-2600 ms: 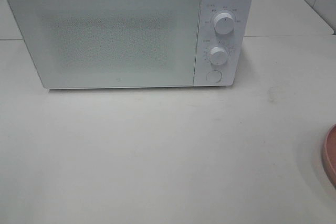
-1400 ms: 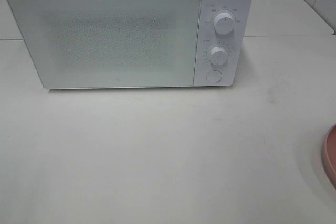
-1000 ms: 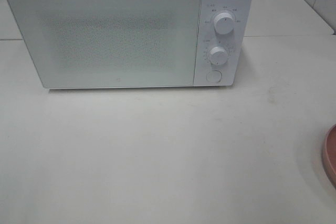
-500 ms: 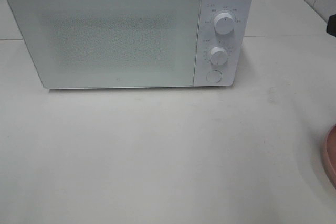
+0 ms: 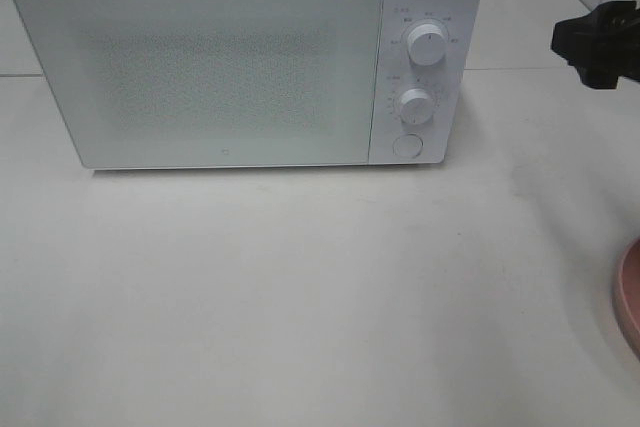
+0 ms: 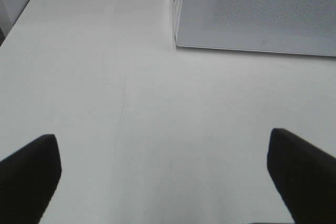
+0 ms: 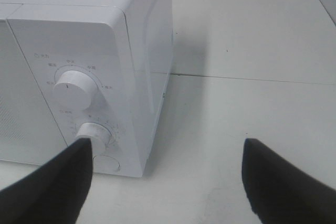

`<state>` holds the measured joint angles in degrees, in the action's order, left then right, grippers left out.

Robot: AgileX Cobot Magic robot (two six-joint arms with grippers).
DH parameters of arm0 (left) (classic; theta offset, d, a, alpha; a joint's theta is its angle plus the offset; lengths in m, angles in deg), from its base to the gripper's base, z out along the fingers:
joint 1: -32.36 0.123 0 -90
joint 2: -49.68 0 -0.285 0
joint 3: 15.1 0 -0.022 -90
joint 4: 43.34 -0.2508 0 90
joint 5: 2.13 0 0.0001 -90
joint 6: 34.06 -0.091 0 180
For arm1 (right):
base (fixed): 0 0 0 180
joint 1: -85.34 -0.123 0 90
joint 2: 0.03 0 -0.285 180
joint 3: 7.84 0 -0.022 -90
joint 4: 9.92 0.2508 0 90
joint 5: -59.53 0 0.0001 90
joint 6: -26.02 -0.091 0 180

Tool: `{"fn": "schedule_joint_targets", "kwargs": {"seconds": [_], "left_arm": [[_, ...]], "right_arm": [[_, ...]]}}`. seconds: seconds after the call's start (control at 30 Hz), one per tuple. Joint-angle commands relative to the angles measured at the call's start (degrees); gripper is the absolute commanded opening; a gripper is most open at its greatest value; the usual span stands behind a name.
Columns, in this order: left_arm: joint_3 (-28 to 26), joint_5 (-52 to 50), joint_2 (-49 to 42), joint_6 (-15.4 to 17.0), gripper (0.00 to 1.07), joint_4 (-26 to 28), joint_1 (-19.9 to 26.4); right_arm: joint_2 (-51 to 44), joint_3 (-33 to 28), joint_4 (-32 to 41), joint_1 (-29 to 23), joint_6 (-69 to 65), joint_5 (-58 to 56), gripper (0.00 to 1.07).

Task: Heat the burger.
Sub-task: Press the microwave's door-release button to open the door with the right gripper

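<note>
- 1 microwave (image 5: 230,57): white, door shut, at back of table (image 5: 300,287).
- Ctrl panel on its right side: 2 dials, upper knob (image 5: 426,47) and lower knob (image 5: 414,104), plus 1 round button (image 5: 406,145) below them.
- 1 pink plate (image 5: 628,299): only its rim shows at the right edge of the overhead view, well apart from microwave.
- burger: not in any view, can't tell where it is.
- 2 grippers:
- left gripper (image 6: 163,136): fingers wide apart, nothing btwn, over bare table in front of microwave's left corner.
- right gripper (image 7: 167,145): fingers apart, nothing btwn, in the air right of microwave, near ctrl panel, not touching it.
</note>
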<state>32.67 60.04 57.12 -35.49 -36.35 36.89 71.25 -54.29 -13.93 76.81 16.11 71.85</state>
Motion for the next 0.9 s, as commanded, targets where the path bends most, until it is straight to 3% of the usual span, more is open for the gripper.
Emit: {"fn": "schedule_joint_targets", "kwargs": {"seconds": [0.03, 0.17, 0.23, 0.4, 0.53, 0.9], "left_arm": [[-0.1, -0.9, -1.2, -0.2, 1.0, 0.5, -0.2], [-0.1, -0.9, -1.2, -0.2, 1.0, 0.5, -0.2], [-0.1, -0.9, -1.2, -0.2, 1.0, 0.5, -0.2], [-0.1, -0.9, -1.2, -0.2, 1.0, 0.5, -0.2], [-0.1, -0.9, -1.2, -0.2, 1.0, 0.5, -0.2], [-0.1, -0.9, -1.2, -0.2, 1.0, 0.5, -0.2]], "right_arm": [[3.3, 0.1, -0.4, 0.1, 0.4, 4.6, 0.76], [5.9, -1.5, 0.9, 0.1, 2.2, 9.7, 0.76], [7.8, -6.0, 7.4, 0.1, 8.0, 18.7, 0.76], [8.9, -11.1, 16.5, 0.1, 15.2, 26.9, 0.76], [9.3, -13.6, 20.1, -0.3, 15.5, 30.3, 0.76], [12.7, -18.6, 36.2, -16.2, 24.8, 42.1, 0.76]]}}
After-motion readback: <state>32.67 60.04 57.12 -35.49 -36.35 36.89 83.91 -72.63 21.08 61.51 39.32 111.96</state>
